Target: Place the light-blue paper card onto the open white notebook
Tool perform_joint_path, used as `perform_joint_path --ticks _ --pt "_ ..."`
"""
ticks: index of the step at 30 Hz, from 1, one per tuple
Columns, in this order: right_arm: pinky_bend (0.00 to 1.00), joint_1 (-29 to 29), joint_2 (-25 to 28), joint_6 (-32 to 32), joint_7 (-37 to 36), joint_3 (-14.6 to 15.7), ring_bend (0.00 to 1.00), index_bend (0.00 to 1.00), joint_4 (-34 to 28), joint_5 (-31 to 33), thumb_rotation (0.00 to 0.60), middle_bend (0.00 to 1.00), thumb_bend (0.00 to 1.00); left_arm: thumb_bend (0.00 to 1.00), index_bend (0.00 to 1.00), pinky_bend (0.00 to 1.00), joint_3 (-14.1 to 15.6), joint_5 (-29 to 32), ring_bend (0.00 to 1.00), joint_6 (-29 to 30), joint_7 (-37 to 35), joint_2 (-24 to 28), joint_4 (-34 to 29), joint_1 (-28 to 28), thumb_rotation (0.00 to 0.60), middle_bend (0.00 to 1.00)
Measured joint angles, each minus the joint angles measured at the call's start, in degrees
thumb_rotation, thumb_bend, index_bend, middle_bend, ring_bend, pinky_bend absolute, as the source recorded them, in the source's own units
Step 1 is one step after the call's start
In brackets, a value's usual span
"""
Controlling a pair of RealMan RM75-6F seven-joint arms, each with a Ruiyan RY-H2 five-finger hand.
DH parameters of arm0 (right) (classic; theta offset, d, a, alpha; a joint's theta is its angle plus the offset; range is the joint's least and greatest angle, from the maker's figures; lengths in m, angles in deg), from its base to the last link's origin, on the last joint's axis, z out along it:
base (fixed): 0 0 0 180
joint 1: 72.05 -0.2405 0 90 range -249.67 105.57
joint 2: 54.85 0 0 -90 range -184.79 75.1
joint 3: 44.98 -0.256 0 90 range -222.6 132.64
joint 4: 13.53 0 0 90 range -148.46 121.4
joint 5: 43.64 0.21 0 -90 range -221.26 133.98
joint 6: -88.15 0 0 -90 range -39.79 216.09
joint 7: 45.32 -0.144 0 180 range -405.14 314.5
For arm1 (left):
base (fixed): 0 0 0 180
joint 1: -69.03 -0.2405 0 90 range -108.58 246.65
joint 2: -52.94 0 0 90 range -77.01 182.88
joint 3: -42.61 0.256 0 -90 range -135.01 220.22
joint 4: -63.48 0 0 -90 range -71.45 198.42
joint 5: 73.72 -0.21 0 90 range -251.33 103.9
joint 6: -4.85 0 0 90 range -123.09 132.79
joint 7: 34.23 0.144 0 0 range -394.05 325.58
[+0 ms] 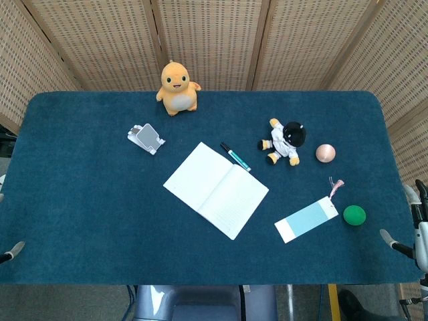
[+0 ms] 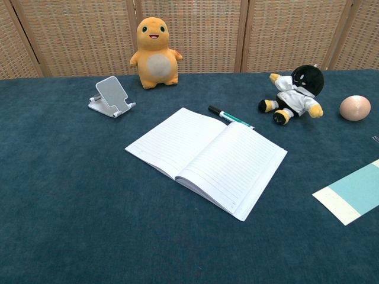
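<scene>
The open white notebook (image 1: pixel 215 189) (image 2: pixel 207 160) lies flat mid-table with its lined pages up. To its right, near the front edge, lies the light-blue paper card (image 1: pixel 306 219) (image 2: pixel 354 192), which has a white end and a pink tassel. My right hand (image 1: pixel 416 231) is at the table's right edge, beyond the card, with its fingers apart and nothing in it. Of my left hand (image 1: pixel 12 252) only spread fingertips show at the left edge, far from both objects and holding nothing. Neither hand appears in the chest view.
A green ball (image 1: pixel 354 215) sits just right of the card, between it and my right hand. A teal pen (image 1: pixel 235 156) touches the notebook's far edge. Behind are a black-and-white plush (image 1: pixel 284 142), a pink ball (image 1: pixel 326 153), a phone stand (image 1: pixel 146 138) and an orange plush (image 1: pixel 176 87).
</scene>
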Motion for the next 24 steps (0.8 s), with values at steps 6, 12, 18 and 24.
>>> perform_joint_path --ticks 6,12,18,24 --pt "0.0 0.42 0.91 -2.02 3.29 0.27 0.0 0.0 -0.2 0.33 0.6 0.0 0.0 0.0 0.0 0.0 0.22 -0.26 0.0 -0.91 0.02 0.12 0.1 0.26 0.6 0.0" --pt "0.0 -0.55 2.25 -5.06 4.08 1.35 0.0 0.0 -0.97 -2.56 0.6 0.0 0.0 0.0 0.0 0.0 0.42 -0.31 0.0 -2.32 0.0 0.47 -0.1 0.86 0.6 0.0" --pt "0.0 -5.32 3.7 -10.25 2.13 3.27 0.0 0.03 2.18 -11.38 0.6 0.0 0.0 0.0 0.0 0.0 -0.2 0.93 0.0 -3.69 1.2 0.26 -0.47 1.65 0.6 0.0" --pt "0.0 -13.63 3.11 -18.26 -0.92 5.41 0.0 0.03 10.83 -21.12 0.6 0.0 0.0 0.0 0.0 0.0 -0.89 2.15 0.0 -5.19 3.29 -0.17 -0.99 2.65 0.6 0.0"
